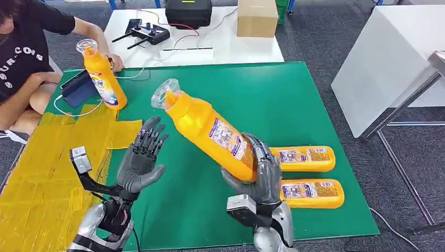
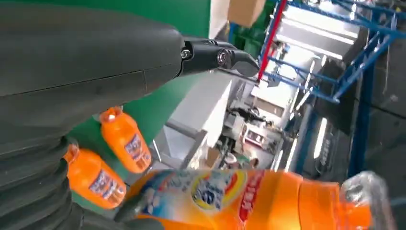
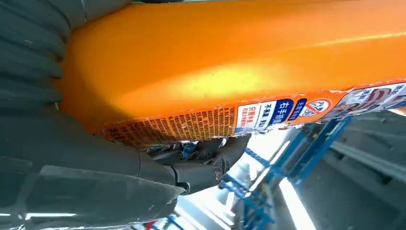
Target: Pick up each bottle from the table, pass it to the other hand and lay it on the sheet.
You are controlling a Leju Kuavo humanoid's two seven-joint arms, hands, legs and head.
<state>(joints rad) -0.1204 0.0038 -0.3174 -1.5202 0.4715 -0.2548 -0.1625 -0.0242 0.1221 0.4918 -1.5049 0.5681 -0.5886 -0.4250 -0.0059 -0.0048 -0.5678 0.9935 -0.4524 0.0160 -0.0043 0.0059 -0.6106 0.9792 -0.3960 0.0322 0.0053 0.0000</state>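
Gripped by the right hand [image 1: 260,176] near its base, an orange bottle [image 1: 210,131] is tilted leftward above the green tabletop [image 1: 294,100]. Beside it, the left hand [image 1: 140,161] is spread wide, holding nothing.

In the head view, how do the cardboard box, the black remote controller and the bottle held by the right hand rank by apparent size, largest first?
1. Held bottle, largest, though raised nearer the camera in the right hand.
2. Cardboard box, cut off by the top edge.
3. Remote controller, smallest.
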